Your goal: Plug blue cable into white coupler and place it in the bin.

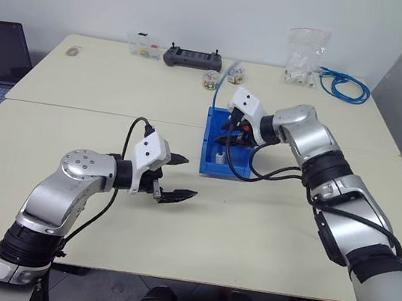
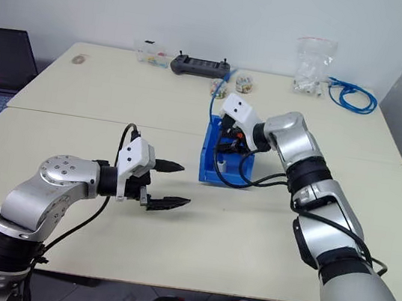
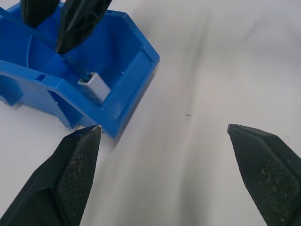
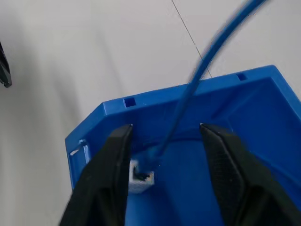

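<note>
The placing step looks nearly done: the small white plastic coupler [image 4: 140,178], thin blue cable [image 4: 197,75] plugged in, lies inside the blue plastic bin [image 1: 210,140]. The right pincer [image 4: 164,160] stands open above it, gripping nothing; the left pincer [image 1: 178,177] gapes wide and empty over the bench [image 1: 250,226]. Next, the right arm should withdraw clear.

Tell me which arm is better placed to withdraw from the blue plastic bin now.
Right: its claw hangs open inside the blue plastic bin, over the small white coupler. The left claw is beside it.
</note>
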You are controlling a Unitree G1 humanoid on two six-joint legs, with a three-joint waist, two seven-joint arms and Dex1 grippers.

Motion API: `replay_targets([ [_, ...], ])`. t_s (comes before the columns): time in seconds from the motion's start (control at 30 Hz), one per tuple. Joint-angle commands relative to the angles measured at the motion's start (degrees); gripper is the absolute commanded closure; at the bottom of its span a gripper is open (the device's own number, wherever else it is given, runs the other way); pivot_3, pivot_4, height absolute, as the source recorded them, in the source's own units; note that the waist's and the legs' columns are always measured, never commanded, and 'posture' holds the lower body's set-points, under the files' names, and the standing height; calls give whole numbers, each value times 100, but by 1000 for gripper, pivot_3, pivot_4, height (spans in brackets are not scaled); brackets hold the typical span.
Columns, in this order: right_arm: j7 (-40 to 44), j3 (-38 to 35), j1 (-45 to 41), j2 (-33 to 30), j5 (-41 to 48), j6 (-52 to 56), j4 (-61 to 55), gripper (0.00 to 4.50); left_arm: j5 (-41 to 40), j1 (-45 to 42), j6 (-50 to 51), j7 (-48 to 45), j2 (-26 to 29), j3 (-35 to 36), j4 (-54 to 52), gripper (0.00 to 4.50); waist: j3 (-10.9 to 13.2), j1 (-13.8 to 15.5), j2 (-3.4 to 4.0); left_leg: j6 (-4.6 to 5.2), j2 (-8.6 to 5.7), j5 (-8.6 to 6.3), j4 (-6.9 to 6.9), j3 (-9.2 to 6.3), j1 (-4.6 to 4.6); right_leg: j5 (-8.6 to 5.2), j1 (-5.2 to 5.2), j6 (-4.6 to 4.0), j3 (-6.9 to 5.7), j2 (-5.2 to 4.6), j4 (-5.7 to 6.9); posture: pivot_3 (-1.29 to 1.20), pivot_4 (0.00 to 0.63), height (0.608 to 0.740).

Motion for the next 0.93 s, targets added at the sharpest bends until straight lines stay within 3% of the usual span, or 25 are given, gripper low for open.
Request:
replay_targets([
  [0.03,-14,-320,-366,2,-87,-426,303,907,46,-81,-266,49,-37,-22,88,0,1,0,1,0,1,0,0,-3,0,0,0,0,0,0,2,0,150,740],
  [0.17,14,-679,-391,-231,8,-480,233,34,43,-119,-306,153,-80,7,131,0,1,6,2,5,-1,-3,4,-5,1,0,-1,-1,0,0,19,0,150,740],
  [0.3,44,-1237,154,-616,394,-98,-874,34,-52,-126,-178,509,-164,274,171,0,3,8,3,15,-1,-8,6,-7,2,0,-6,-1,1,0,33,0,150,740],
  [0.47,45,-1734,2505,-1472,1052,1313,-4612,34,-116,-16,219,1132,-86,918,102,0,-1,36,-3,19,2,-11,7,-22,0,-2,-2,-2,-9,0,32,0,150,740],
  [0.67,-663,-2908,4401,-1767,2191,3183,-7408,34,-97,113,347,1502,-2,1240,23,0,8,13,10,20,-3,-11,16,-19,-15,-3,-15,0,-5,-5,48,0,150,740],
  [0.83,-1024,-3503,5441,-1896,2600,3513,-8203,34,-295,289,487,1418,72,1365,11,0,8,13,8,20,1,-11,11,-19,19,-10,9,11,-8,2,56,0,150,740],
  [0.93,-1175,-3629,5645,-1975,2659,3425,-8163,34,-394,414,458,1231,184,1412,97,0,8,19,6,20,-1,-11,12,-16,19,-11,11,13,-8,1,55,0,150,740],
])
